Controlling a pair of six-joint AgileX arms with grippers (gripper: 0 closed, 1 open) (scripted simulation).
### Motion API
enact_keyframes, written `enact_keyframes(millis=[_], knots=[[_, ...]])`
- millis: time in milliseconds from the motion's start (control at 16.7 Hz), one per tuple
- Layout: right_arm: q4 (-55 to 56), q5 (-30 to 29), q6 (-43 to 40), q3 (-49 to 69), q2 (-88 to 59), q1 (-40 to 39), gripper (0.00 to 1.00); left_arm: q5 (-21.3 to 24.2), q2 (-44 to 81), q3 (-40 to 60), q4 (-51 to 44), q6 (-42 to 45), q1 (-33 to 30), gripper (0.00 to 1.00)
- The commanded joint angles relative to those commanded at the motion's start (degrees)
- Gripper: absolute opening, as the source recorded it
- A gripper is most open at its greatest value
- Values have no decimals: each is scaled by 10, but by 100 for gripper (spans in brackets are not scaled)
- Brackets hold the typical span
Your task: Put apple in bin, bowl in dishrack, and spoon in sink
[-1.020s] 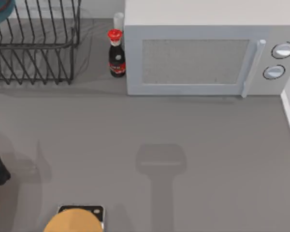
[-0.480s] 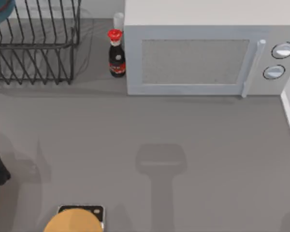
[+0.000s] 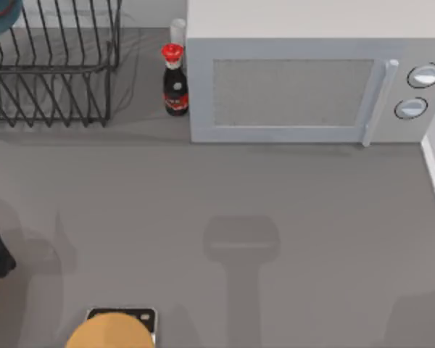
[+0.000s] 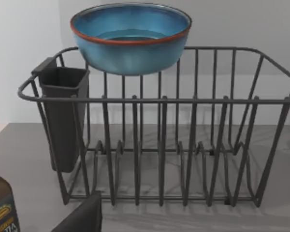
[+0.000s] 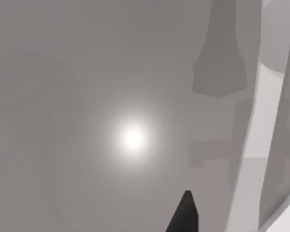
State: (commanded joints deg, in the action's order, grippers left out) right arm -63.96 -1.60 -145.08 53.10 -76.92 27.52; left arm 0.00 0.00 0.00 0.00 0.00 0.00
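Bowl on dishrack, back-left corner; counter middle open.

Top view: dishrack (image 3: 51,69) occupies the back-left corner of the table (image 3: 275,210); sauce bottle (image 3: 175,81) stands just beside it, next to the microwave (image 3: 312,80) along the back edge. Wide bare counter in front of both. Bowl (image 3: 1,16) sits at the rack's far left, cut by the frame edge. Left wrist view: bowl (image 4: 130,36) rests upright, mouth up, on the rack's (image 4: 183,145) rear top rail, above the tines; dark cutlery cup (image 4: 63,116) hangs on the rack's end. Left gripper: a dark fingertip (image 4: 84,217) well in front of the rack, apart from the bowl; spread or closed, cannot tell. Right gripper: one dark fingertip (image 5: 183,215) over bare counter; state cannot be told.
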Motion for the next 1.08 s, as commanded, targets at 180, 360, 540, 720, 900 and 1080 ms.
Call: enact_keyframes(millis=[180,360,540,720,900,1080], knots=[[-1,0,0,1,1,0,0,0,0,0,0,0,0,100],[-2,0,0,5,-7,-2,0,0,0,0,0,0,0,100],[-24,-1,1,60,-56,-12,0,0,0,0,0,0,0,100],[-64,-3,7,169,-145,-32,0,0,0,0,0,0,0,100],[-116,-4,23,331,-262,-57,0,0,0,0,0,0,0,100],[-175,-5,50,528,-395,-86,0,0,0,0,0,0,0,100]])
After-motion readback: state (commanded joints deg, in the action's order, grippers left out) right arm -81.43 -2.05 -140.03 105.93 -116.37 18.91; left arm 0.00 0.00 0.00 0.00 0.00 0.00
